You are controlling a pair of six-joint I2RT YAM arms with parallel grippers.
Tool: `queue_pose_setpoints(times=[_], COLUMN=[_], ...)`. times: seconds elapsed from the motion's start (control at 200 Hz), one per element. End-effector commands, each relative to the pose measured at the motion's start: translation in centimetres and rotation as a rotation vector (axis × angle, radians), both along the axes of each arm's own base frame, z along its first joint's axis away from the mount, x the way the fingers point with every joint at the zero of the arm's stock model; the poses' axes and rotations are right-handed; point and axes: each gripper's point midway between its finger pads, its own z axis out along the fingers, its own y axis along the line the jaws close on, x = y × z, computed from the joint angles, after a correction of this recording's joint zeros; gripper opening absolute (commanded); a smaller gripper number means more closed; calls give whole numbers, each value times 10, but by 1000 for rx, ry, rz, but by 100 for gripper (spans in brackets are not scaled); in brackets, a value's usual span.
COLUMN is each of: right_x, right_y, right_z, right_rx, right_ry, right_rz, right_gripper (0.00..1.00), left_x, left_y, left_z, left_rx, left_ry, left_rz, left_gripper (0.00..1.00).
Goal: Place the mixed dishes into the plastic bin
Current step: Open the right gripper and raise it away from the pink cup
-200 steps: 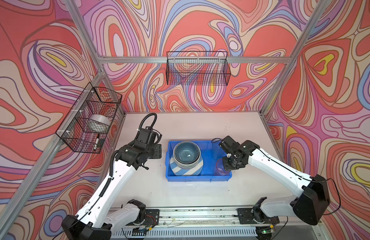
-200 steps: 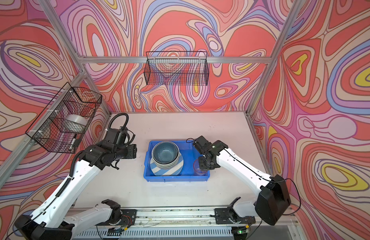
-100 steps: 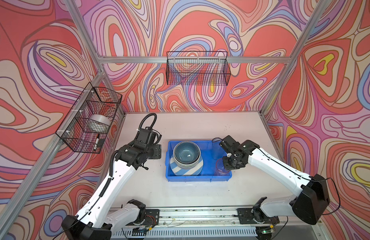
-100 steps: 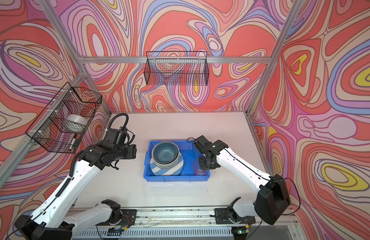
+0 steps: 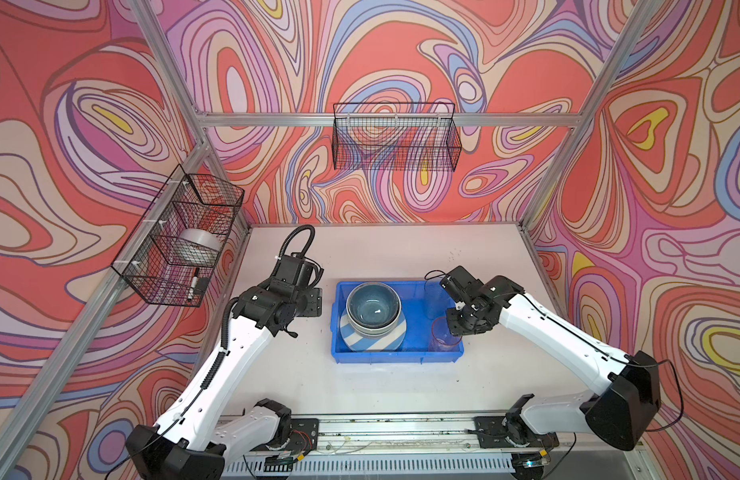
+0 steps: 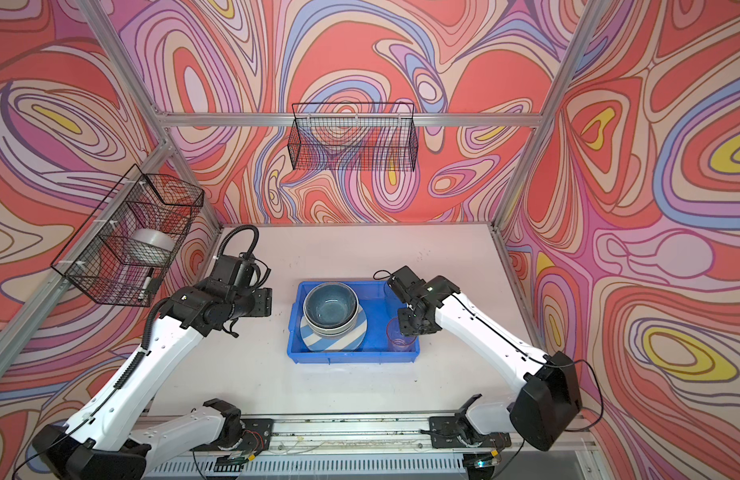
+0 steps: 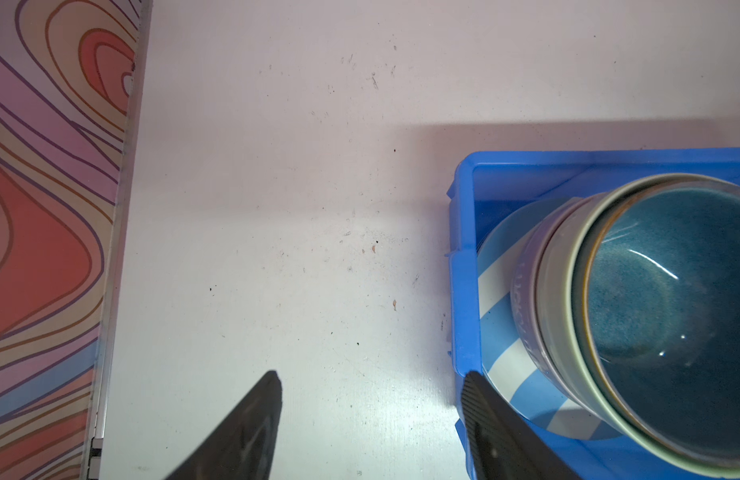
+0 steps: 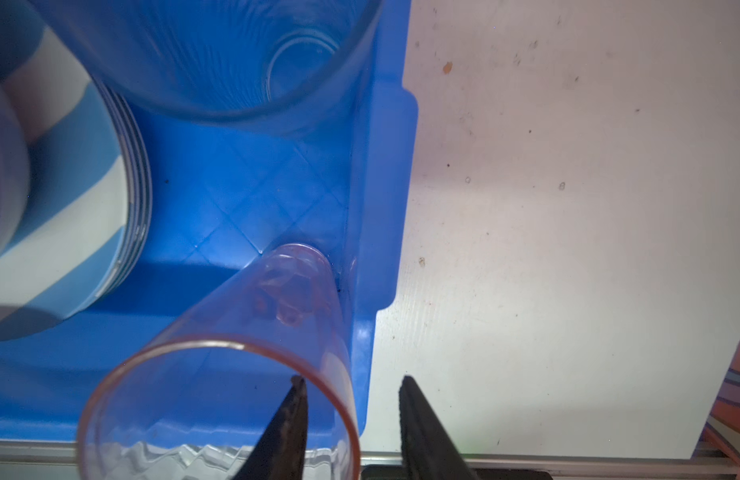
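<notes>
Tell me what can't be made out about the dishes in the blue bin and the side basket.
- Plates under the bowl stack: in both top views the bowls cover all but the edge of the striped plate, so their count is unclear.
- Clear tumbler: the right wrist view's edge cuts off its rim.
- Dark stick in the wire basket: too small, behind mesh, in both top views.

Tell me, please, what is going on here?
In the blue bin sit stacked bowls on a striped plate, plus a clear tumbler. The right tool is at the pink tumbler standing in the bin's corner, jaws apart astride its rim. The left tool hangs open beside the bin.
</notes>
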Motion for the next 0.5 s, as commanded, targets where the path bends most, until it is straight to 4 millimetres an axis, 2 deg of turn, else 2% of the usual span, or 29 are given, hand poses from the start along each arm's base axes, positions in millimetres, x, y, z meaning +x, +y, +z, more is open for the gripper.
queue_pose_setpoints(times=[0.0,0.085,0.215,0.426,0.496], right_x=[8,16,31,59,71], right_y=[-6,-9,-16,-39,-49], right_z=[27,41,67,96,104], right_rx=[-3,-7,-7,-15,-12], right_ry=[-81,-136,-236,-392,-448], right_rz=[-7,-14,-47,-97,-120], right_gripper=[42,47,56,74,85], left_x=[11,17,28,45,52], left_y=[5,5,16,23,26], left_z=[12,11,12,12,5], left_rx=[23,29,42,23,38], left_ry=[-43,-49,-74,-116,-137], left_rz=[4,-9,8,-11,-12], left_gripper=[74,78,88,91,92])
